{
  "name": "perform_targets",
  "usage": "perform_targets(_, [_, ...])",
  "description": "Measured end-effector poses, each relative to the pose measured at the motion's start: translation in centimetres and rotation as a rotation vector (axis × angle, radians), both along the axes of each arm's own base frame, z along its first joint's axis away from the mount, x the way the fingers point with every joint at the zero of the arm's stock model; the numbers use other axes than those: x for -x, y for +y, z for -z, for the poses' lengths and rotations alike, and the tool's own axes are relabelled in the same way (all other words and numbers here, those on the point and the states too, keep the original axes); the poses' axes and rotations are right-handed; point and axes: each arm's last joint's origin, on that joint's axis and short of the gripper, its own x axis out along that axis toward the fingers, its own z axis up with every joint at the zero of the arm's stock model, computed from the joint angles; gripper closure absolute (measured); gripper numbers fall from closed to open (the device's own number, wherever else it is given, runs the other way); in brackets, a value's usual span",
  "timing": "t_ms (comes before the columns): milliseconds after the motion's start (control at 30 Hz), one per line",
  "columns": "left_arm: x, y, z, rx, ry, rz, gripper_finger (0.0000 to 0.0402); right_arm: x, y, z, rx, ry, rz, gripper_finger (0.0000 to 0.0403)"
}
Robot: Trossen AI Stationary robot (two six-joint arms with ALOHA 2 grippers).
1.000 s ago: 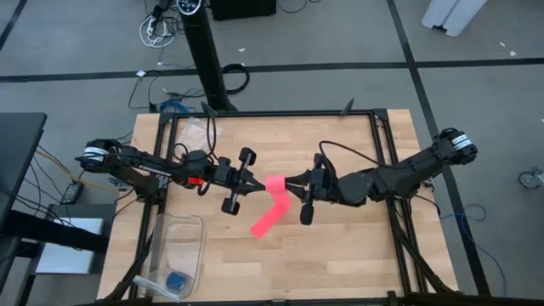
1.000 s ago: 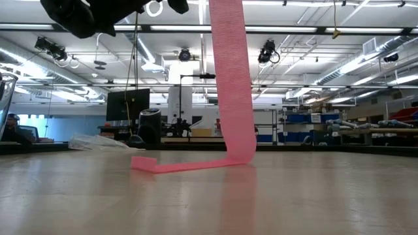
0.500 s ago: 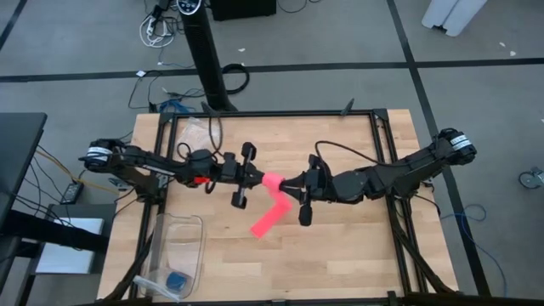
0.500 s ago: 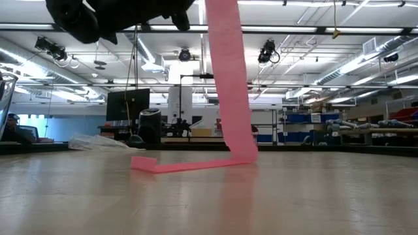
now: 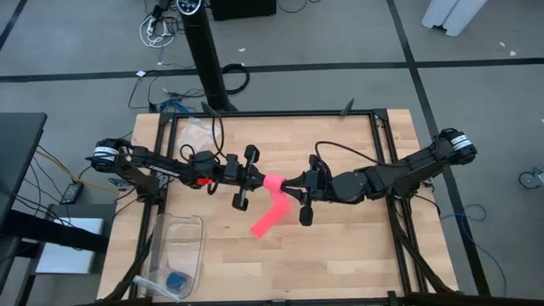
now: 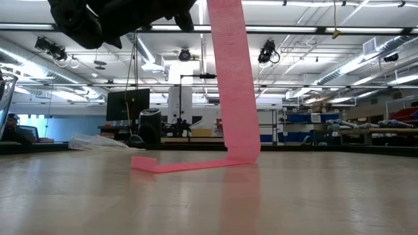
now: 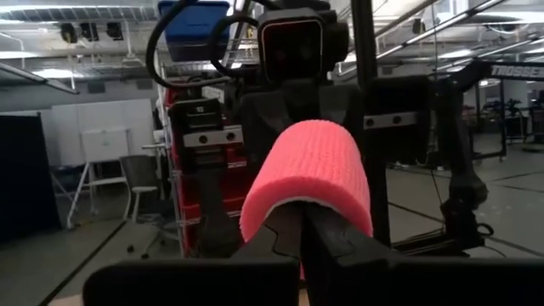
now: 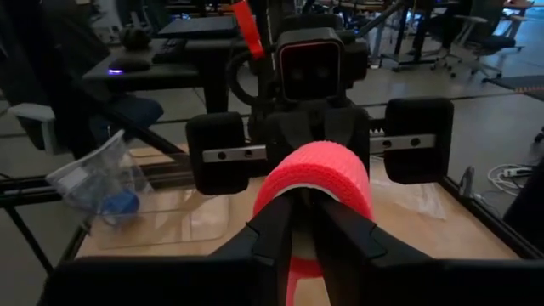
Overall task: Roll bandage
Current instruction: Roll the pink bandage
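Observation:
The pink-red bandage is partly wound into a small roll (image 5: 274,181), held above the middle of the table between my two grippers. My left gripper (image 5: 260,178) comes at it from the table's left and my right gripper (image 5: 289,184) from the right. Only the left is shut on it. From the roll a flat strip (image 6: 234,78) hangs straight down to the table. It bends there, and its tail (image 6: 179,165) lies flat on the wood. The roll arches over my fingers in the left wrist view (image 7: 316,174) and in the right wrist view (image 8: 321,178). My left gripper holds the roll by its left end (image 7: 289,208). The fingers come level from the table's left, along the roll's axis. Their tips (image 7: 327,242) sit under the wound layers, which curve over them. The roll is lifted clear of the table. My right gripper is part open at the roll's right end (image 8: 293,191). The fingers come level from the table's right, along the roll's axis. The wound layers arch over the fingertips (image 8: 340,225), and pink fabric shows between the fingers. The strip hangs below.
A clear plastic bin (image 5: 182,242) with a small blue object (image 5: 177,280) stands at the near left. A crumpled clear bag (image 5: 195,132) lies at the far left. A black frame (image 5: 272,115) runs round the table top.
My left gripper has gone a little toward the table's right, closer in on the roll. The hanging strip has swayed slightly; its tail has stayed on the table.

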Motion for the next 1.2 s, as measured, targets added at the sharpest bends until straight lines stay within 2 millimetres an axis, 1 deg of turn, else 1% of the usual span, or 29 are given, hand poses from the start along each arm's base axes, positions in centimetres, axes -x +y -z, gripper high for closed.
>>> perform_targets(133, [0.1,0.2,0.0,0.000,-0.006,0.000,0.0401,0.5,0.4,-0.3,-0.002,-0.009,0.009,0.0322])
perform_targets(267, [0.1,0.4,-0.1,0.010,-0.008,-0.007,0.0401,1.2,0.6,-0.8,-0.004,-0.025,0.070,0.0319])
perform_targets(433, [0.1,0.5,-0.1,0.009,-0.012,0.003,0.0401,1.7,0.4,-1.2,-0.035,-0.039,0.094,0.0339])
perform_targets(667, [0.1,0.5,-0.1,0.007,-0.011,0.010,0.0401,1.5,0.0,-0.8,-0.029,-0.002,0.094,0.0396])
perform_targets(767, [0.1,0.4,-0.1,0.006,-0.010,0.014,0.0401,1.5,0.0,-0.8,-0.030,-0.003,0.094,0.0394])
perform_targets(900, [0.1,0.4,-0.1,-0.001,-0.009,0.040,0.0400,1.4,0.0,-0.8,-0.041,0.000,0.054,0.0396])
perform_targets(1000, [0.1,0.4,0.0,-0.001,-0.003,0.040,0.0399,1.3,-0.2,-0.8,-0.051,-0.004,0.053,0.0400])
perform_targets(1200, [0.1,0.4,-0.1,0.004,-0.010,0.025,0.0399,1.1,-0.7,-0.8,-0.090,-0.006,0.042,0.0395])
